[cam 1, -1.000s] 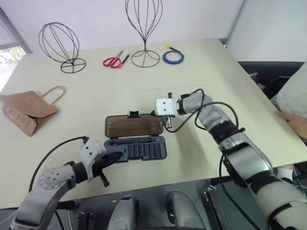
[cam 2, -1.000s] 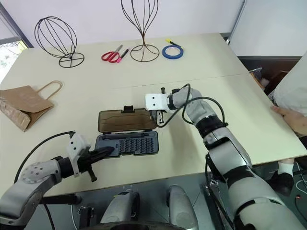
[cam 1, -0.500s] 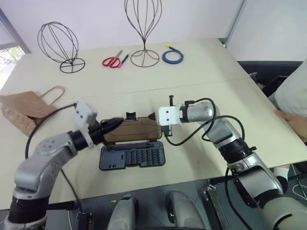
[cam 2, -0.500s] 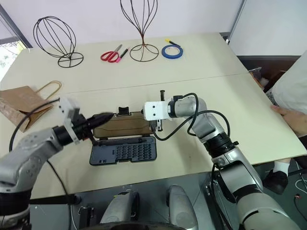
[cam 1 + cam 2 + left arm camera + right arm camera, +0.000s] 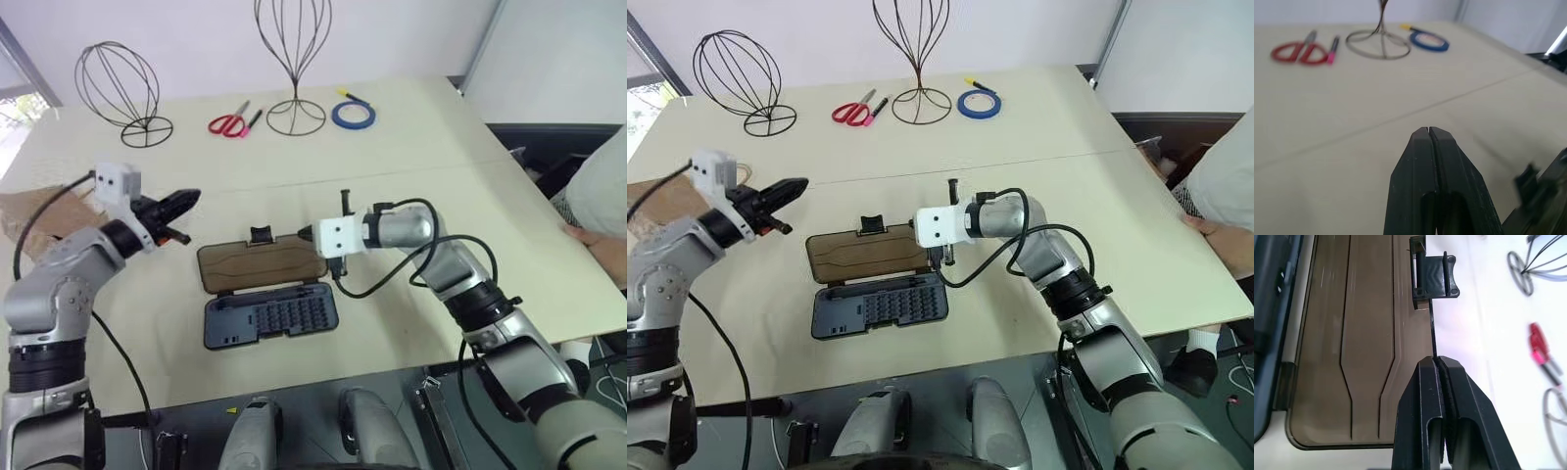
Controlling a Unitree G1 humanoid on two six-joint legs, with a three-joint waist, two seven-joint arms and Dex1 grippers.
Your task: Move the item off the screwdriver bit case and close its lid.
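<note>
The screwdriver bit case (image 5: 271,315) lies open near the table's front edge, its rows of bits showing. Its lid (image 5: 260,264), smoky brown, lies folded back flat beyond the tray, with the black latch tab (image 5: 1434,276) on its far edge. My right gripper (image 5: 304,235) is shut, its tips (image 5: 1438,360) at the lid's far edge just right of the tab. My left gripper (image 5: 188,199) is shut and empty, raised over the table left of the case. The item, a brown paper bag (image 5: 22,208), lies at the far left, off the case and mostly hidden behind my left arm.
Two wire head stands (image 5: 120,90) (image 5: 294,59), red scissors (image 5: 227,124) with a pink marker, and a blue tape roll (image 5: 353,117) sit along the back. A person (image 5: 600,186) is at the right edge, a hand (image 5: 591,238) resting on the table.
My left arm rose from beside the case's front and swung up and left, gripper still shut. My right gripper slid left along the lid's far edge. The case shifted slightly left.
</note>
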